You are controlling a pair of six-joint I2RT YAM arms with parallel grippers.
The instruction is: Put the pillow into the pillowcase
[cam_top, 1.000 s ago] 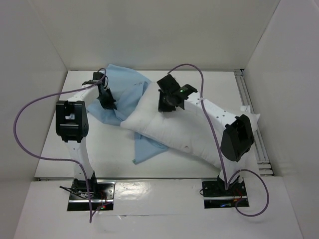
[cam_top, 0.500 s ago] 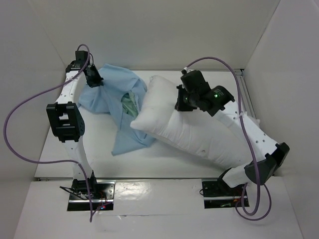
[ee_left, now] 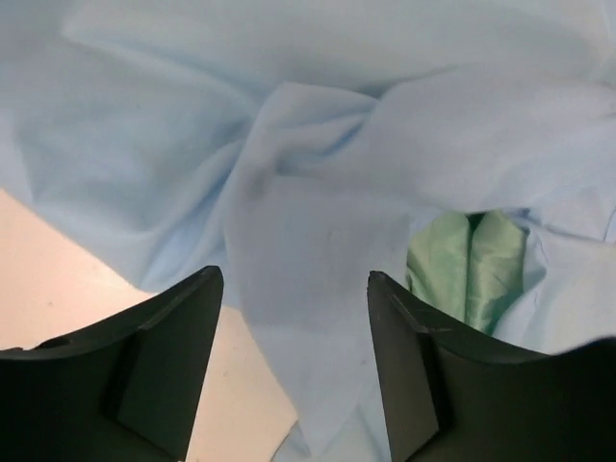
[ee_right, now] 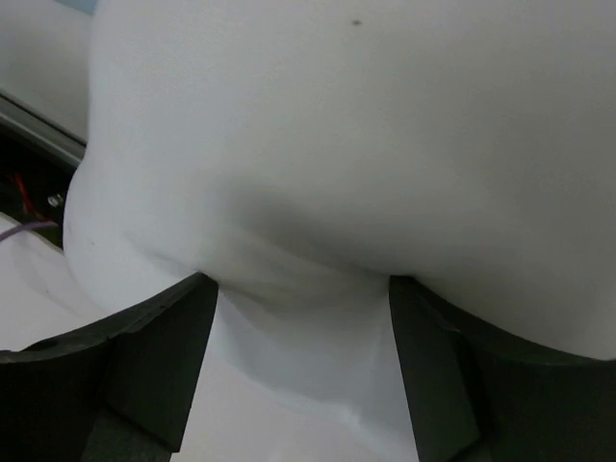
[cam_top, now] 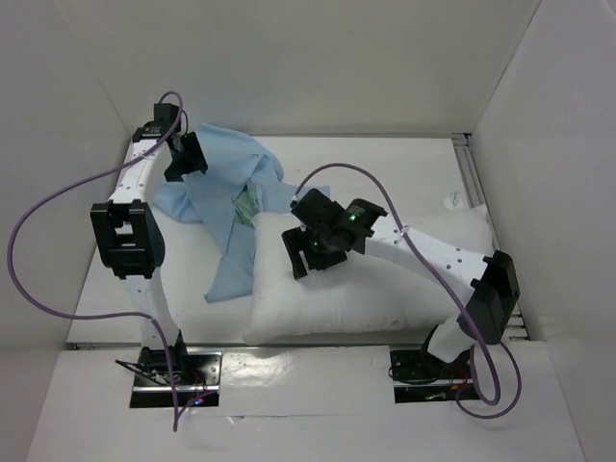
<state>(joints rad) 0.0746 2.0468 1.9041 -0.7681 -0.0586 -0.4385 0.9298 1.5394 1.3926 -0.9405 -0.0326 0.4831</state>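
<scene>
White box walls close in a white desk [cam_top: 207, 322], top view, arm bases at 6 o'clock. Nearest thing is the pillow [cam_top: 337, 303], plump and white, lying flat across the near half of the desk from about 6 o'clock out to 3 o'clock, its near long edge at the desk's front edge. It is outside the pillowcase and touches the cloth along its left end. Right gripper [cam_top: 296, 258] sits over the pillow's left part near desk centre, pointing down toward 7 o'clock. In the right wrist view the right gripper [ee_right: 300, 284] has its jaws spread wide, with a creased bulge of pillow [ee_right: 385, 144] in the gap between them, not clamped. A purple cable [cam_top: 337, 173] loops above that arm. Farther back, the pillowcase [cam_top: 226, 164] lies crumpled at 10 to 11 o'clock, light blue side up, with one strip trailing down toward 7 o'clock beside the pillow's left end. A sea-green patch [cam_top: 248, 204] of its other face shows in a fold. Left gripper [cam_top: 188, 166] is at the far-left corner, 10 o'clock, over the pillowcase's left edge. In the left wrist view the left gripper [ee_left: 294, 279] has its jaws apart and holds nothing, with rumpled pillowcase [ee_left: 318, 241] below and the sea-green patch [ee_left: 467, 269] at 4 o'clock of that view. A bare strip of desk [ee_left: 58, 289] shows at 8 o'clock.
</scene>
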